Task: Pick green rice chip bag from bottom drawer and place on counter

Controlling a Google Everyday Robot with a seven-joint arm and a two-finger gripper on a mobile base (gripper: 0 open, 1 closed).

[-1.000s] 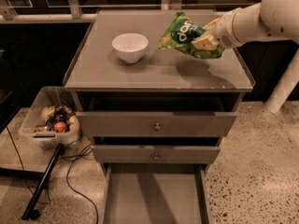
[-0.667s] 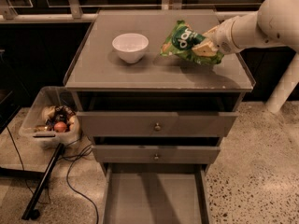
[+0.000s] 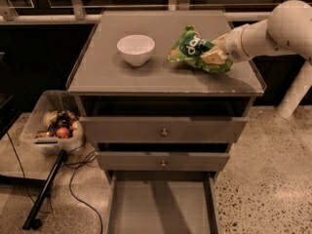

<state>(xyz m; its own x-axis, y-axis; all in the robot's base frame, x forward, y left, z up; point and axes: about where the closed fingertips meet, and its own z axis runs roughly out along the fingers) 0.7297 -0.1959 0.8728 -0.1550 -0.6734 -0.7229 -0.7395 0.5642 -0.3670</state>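
grey-brown square-topped table (image 3: 146,77): directly under the fingers (image 3: 223,52), which sit over its right part. deep grey-brown bottom drawer (image 3: 161,208): pulled out, well below the fingers. white round ceramic bowl (image 3: 136,48): on table, left of fingers. small crinkly light-green rice chip bag (image 3: 195,50): resting on table, right end pinched between fingers.

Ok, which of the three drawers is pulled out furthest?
The bottom drawer: its bare floor shows, while the two knobbed drawers above barely stick out. The gripper is at the green rice chip bag on the counter.
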